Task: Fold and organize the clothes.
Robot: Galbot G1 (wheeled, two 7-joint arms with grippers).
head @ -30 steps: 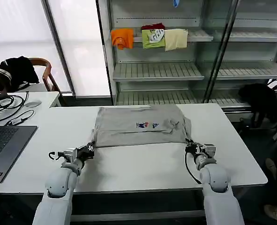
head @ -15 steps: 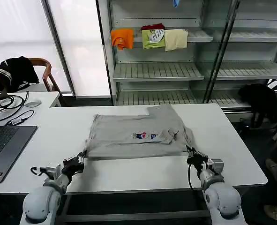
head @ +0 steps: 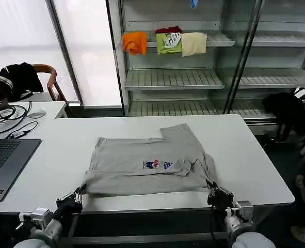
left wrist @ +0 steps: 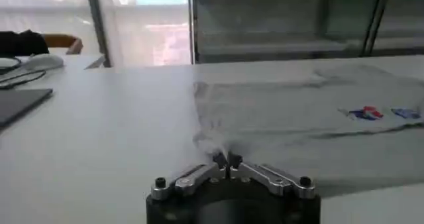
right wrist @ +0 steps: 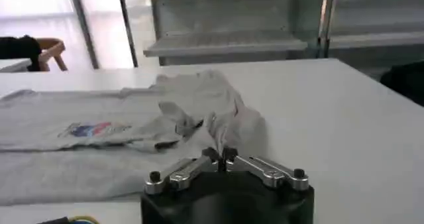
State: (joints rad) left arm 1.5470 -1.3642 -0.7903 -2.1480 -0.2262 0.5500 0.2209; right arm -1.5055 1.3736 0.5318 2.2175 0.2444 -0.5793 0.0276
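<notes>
A light grey short-sleeved shirt [head: 147, 165] with a small red and blue chest print lies folded across the white table [head: 64, 150], its near edge close to the table's front edge. My left gripper [head: 80, 192] is shut on the shirt's near left corner [left wrist: 212, 139]. At the near right corner [right wrist: 232, 122], where the cloth bunches up, my right gripper [head: 212, 187] is shut on the fabric. In the left wrist view the left gripper [left wrist: 226, 159] pinches cloth between its fingertips; the right gripper [right wrist: 220, 155] does the same in the right wrist view.
A laptop [head: 2, 160], cables and a mouse [head: 36, 114] sit on the table to the left. A black jacket [head: 15, 77] hangs on a chair. Behind the table, shelves [head: 193, 77] hold orange, green and cream folded garments [head: 165, 41].
Both grippers have pulled back toward me, dragging the shirt across the table to its front edge; the upper right part of the shirt has spread out.
</notes>
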